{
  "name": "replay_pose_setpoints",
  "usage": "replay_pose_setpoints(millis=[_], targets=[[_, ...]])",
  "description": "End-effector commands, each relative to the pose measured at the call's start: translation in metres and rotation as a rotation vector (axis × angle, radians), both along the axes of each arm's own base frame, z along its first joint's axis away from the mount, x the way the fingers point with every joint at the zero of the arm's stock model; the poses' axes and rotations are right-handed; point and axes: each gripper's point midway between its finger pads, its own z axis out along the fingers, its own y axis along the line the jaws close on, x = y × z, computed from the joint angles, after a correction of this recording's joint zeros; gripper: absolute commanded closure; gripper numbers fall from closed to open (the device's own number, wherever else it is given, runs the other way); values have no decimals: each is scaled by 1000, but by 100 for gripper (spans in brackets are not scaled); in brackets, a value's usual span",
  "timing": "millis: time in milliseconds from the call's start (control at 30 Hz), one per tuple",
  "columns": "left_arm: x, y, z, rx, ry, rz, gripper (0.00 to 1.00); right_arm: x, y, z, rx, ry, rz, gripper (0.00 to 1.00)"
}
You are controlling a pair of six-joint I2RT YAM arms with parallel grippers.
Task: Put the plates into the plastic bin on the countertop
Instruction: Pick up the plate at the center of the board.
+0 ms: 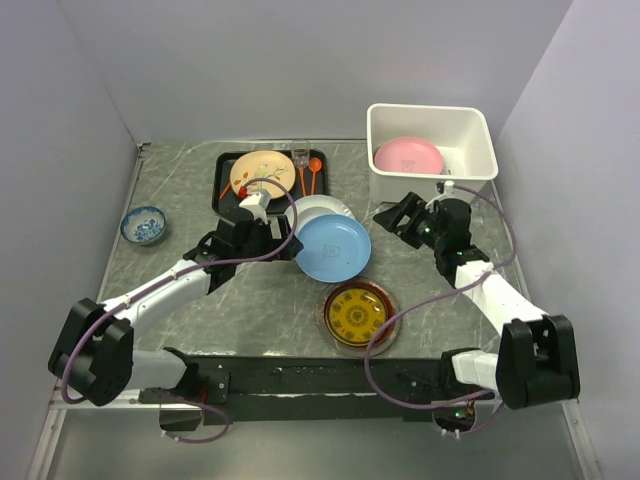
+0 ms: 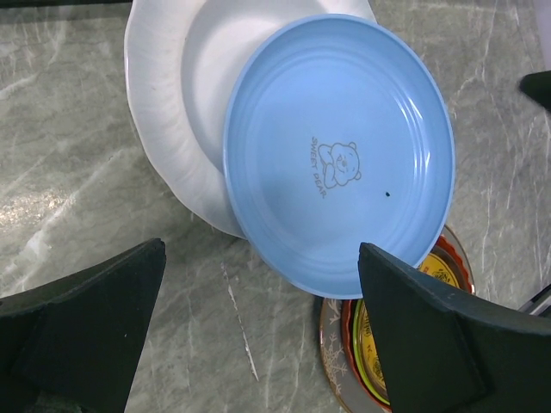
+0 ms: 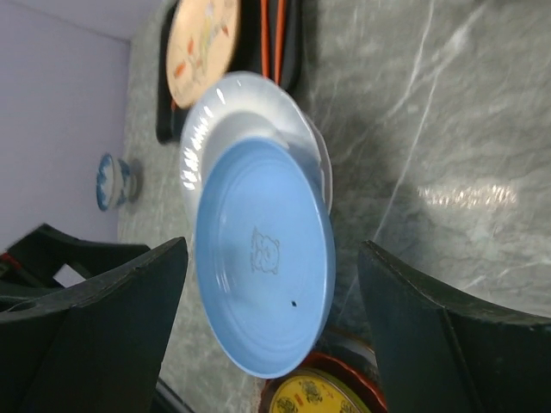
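1. The left gripper (image 2: 258, 331) hangs over the countertop (image 1: 270, 300) with its jaws spread wide and nothing between them. The near edge of the blue plate (image 2: 340, 155) lies just ahead of its fingertips. Whether they touch it cannot be told.
2. The right gripper (image 3: 271, 331) is also spread open and empty. In the top view it sits just in front of the bin (image 1: 486, 140), to the right of the blue plate and apart from it.
3. The blue plate leans on the white plate (image 2: 164, 95), covering its right part.
4. A dark red plate (image 1: 357, 313) with a gold pattern lies near the blue one, towards the arm bases. A wider brownish rim shows under it, perhaps another plate.
5. One pink plate (image 1: 408, 156) is inside the bin, at the far right of the countertop.
6. One cream floral plate (image 1: 262, 173) lies on the black tray (image 1: 222, 190), behind the left gripper.
7. Count: five plates plainly seen, one of each colour, and maybe a sixth. One is in the bin and the rest are outside it.
8. Also one bin, one tray, one small blue bowl (image 1: 143, 225) far left, and three orange utensils (image 1: 314, 172) on the tray.
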Motion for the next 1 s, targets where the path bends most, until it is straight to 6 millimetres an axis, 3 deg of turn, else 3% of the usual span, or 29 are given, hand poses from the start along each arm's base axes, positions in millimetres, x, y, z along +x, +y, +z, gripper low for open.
replay_pose_setpoints(millis=[0,233,500,967], targets=[[3,-4,26,-44,-49,14,1,1,16,-18,4,23,77,14],[6,0,32,-28,-65,38,1,-8,32,-52,31,101,132,15],[7,1,22,6,-40,39,1,-18,53,-73,39,156,201,18],[11,-7,18,1,-29,13,1,-26,53,-86,33,196,201,26]])
